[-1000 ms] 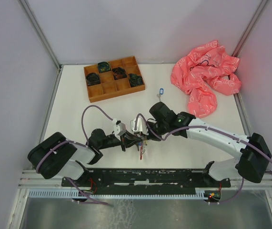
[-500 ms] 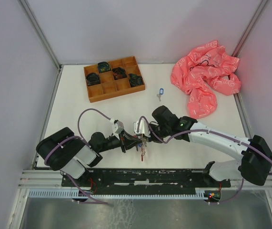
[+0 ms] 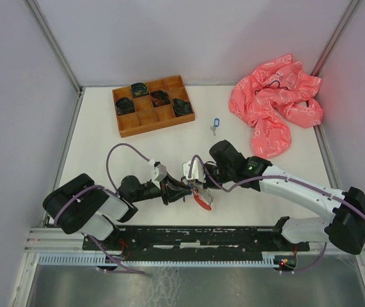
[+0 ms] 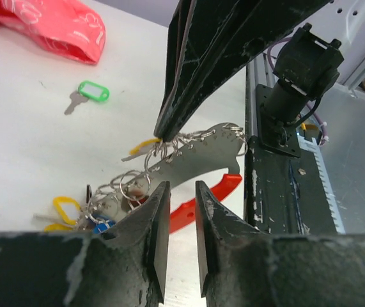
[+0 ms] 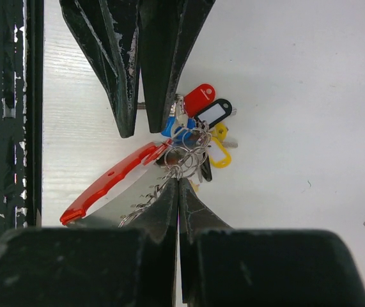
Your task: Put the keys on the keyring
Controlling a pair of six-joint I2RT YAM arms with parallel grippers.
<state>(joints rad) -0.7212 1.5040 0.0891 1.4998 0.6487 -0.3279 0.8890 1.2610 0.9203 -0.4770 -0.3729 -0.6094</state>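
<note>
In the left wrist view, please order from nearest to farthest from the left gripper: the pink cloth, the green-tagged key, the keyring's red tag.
1. Keyring's red tag, right at the left gripper.
2. Green-tagged key, farther out on the left.
3. Pink cloth, top left corner, farthest.

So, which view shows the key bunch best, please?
The right wrist view: it looks down on the key bunch, tags and rings distinct. The left wrist sees it side-on behind its fingers; the top view shows mainly the red loop.
</note>
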